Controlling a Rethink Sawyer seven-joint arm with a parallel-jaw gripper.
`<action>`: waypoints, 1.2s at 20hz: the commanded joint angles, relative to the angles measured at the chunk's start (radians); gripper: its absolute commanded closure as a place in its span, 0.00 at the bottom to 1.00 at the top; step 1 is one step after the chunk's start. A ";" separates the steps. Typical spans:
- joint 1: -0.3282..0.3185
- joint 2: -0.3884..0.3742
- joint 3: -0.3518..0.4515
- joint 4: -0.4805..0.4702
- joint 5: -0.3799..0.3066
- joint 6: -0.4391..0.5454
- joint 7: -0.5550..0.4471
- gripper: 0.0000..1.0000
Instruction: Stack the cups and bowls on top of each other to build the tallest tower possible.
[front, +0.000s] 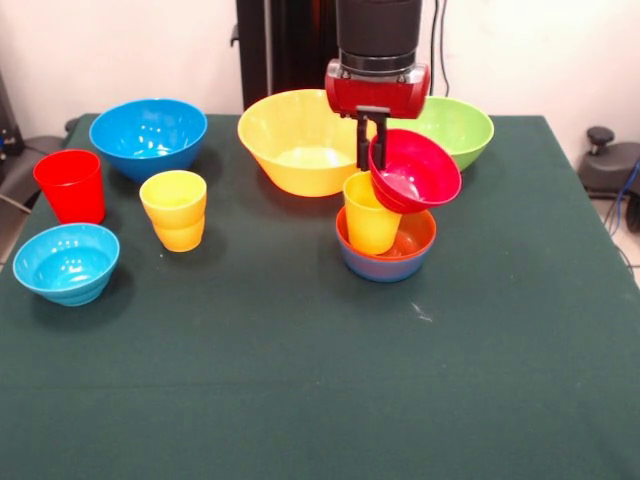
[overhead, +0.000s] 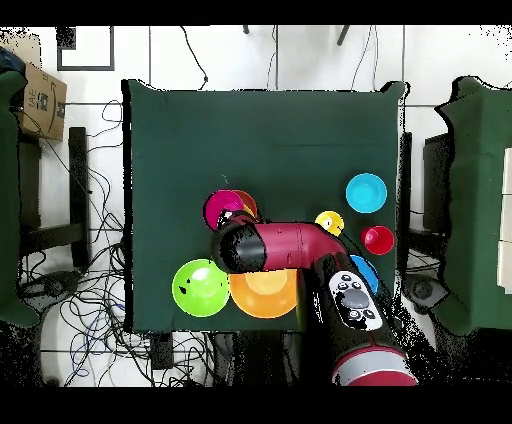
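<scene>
Broadly, the green-clothed table fills the front view, and the red and black arm comes down over its middle. At about twelve o'clock from the table's centre sits the large yellow-orange bowl, the biggest vessel, with the lime green bowl just beside it at about one o'clock, partly hidden behind the arm. The medium blue bowl stands at about ten o'clock, well apart from the yellow one. The gripper hangs just in front of the large bowl, its black fingers narrow and closed on the rim of the crimson bowl, which hangs tilted, its mouth turned toward the camera. Below it stands the tower: a small blue bowl with an orange-red bowl nested in it and a yellow cup standing inside, leaning slightly; the crimson bowl's lower edge is at the cup's rim, whether touching I cannot tell. At nine o'clock lies the small light-blue bowl, alone near the table's edge. The red cup stands upright just behind it, and two yellow cups, one nested in the other, stand between the red cup and the tower.
</scene>
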 joint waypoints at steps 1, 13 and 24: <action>-0.012 -0.027 0.082 -0.010 -0.047 0.037 -0.040 1.00; -0.042 -0.122 0.128 0.033 -0.003 0.120 -0.055 1.00; -0.078 -0.070 0.127 0.043 -0.067 0.051 -0.056 1.00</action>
